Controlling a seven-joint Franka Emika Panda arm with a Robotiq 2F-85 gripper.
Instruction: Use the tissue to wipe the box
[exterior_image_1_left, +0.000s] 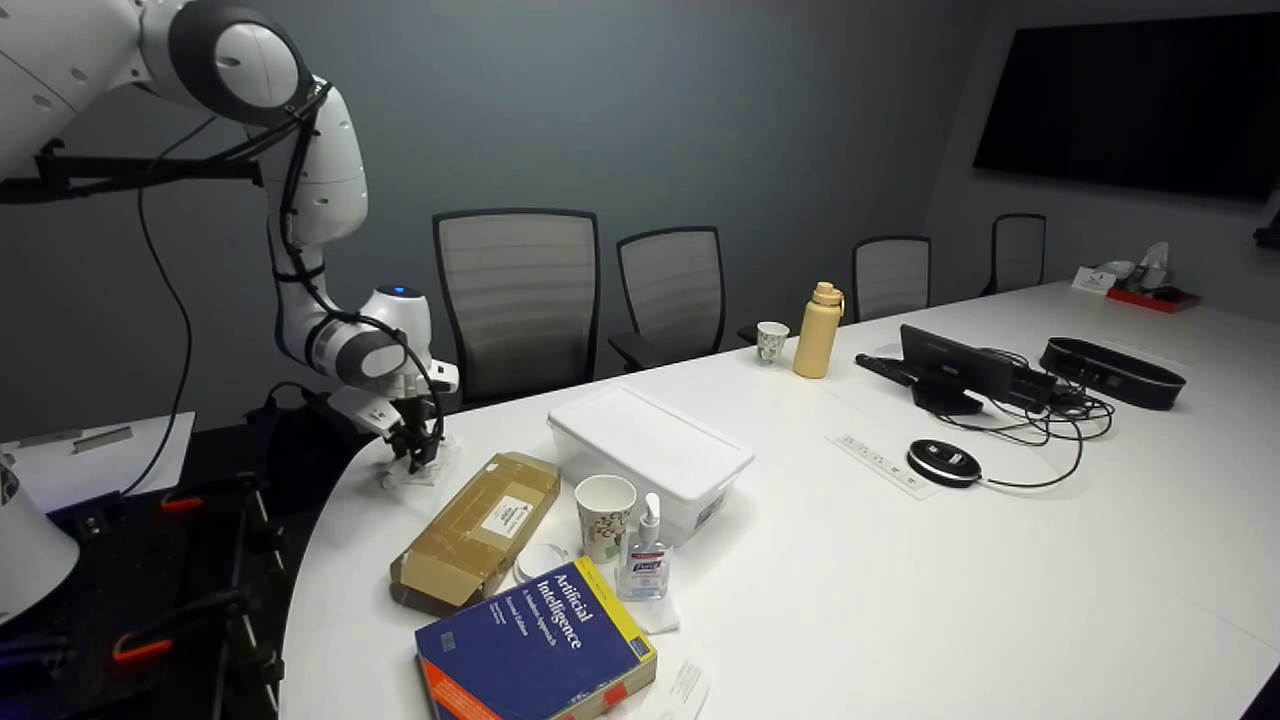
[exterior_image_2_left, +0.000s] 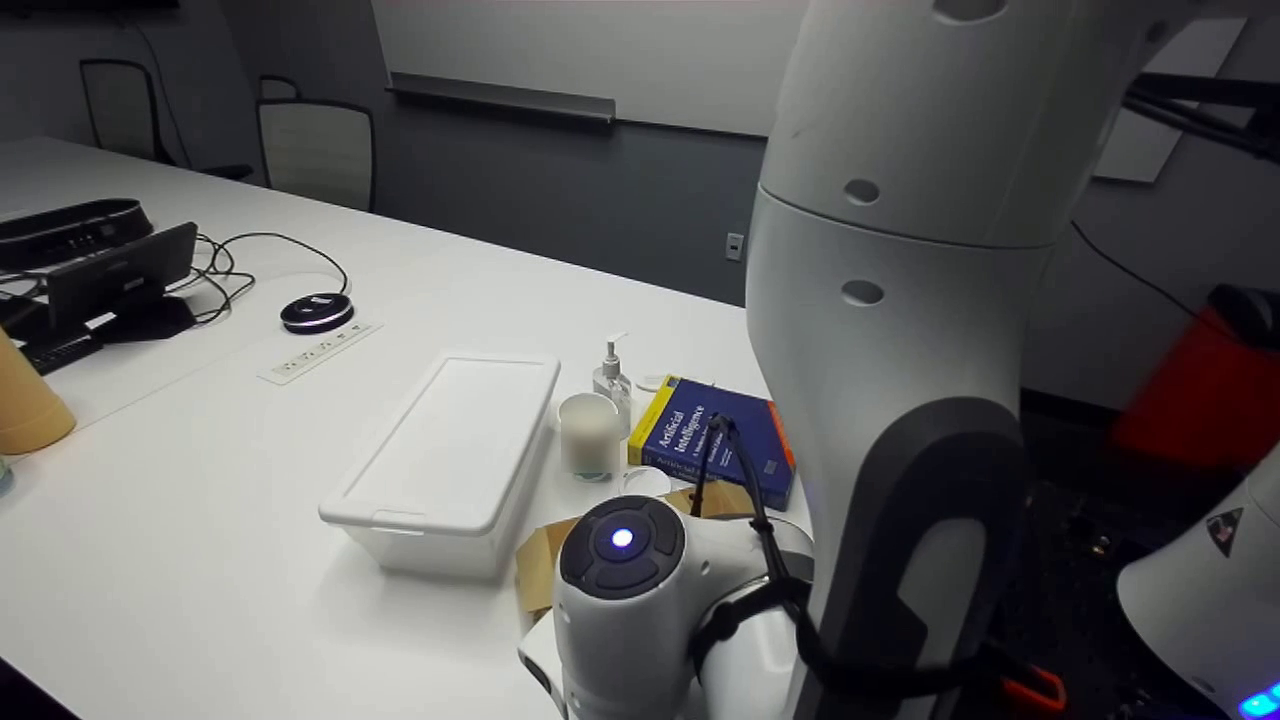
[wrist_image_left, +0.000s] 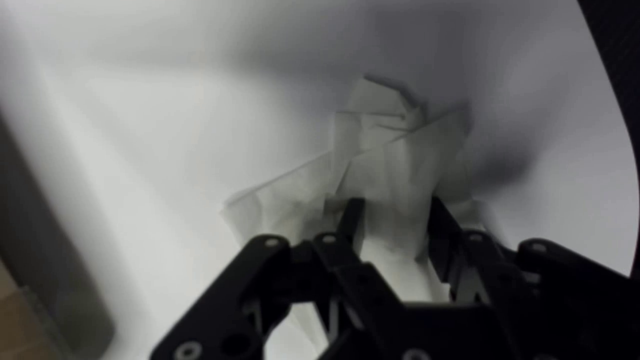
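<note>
The tissue (exterior_image_1_left: 410, 474) is a crumpled whitish scrap on the table near its rounded edge. My gripper (exterior_image_1_left: 418, 455) points down right over it. In the wrist view, the fingertips (wrist_image_left: 395, 202) stand apart with part of the tissue (wrist_image_left: 395, 160) between and beyond them; a firm grip is not visible. The tan cardboard box (exterior_image_1_left: 465, 550) lies flat beside the gripper, with a white label on top. A corner of the box (wrist_image_left: 17, 320) shows at the lower left of the wrist view. In an exterior view the arm covers much of the box (exterior_image_2_left: 538, 565) and hides the gripper and tissue.
A white lidded container (exterior_image_1_left: 650, 435) stands beside the box. A paper cup (exterior_image_1_left: 605, 515), a round white lid (exterior_image_1_left: 541, 560), a sanitizer bottle (exterior_image_1_left: 646, 570) and a blue and yellow book (exterior_image_1_left: 535, 640) stand close to the box. The table edge (wrist_image_left: 607, 75) lies near the gripper.
</note>
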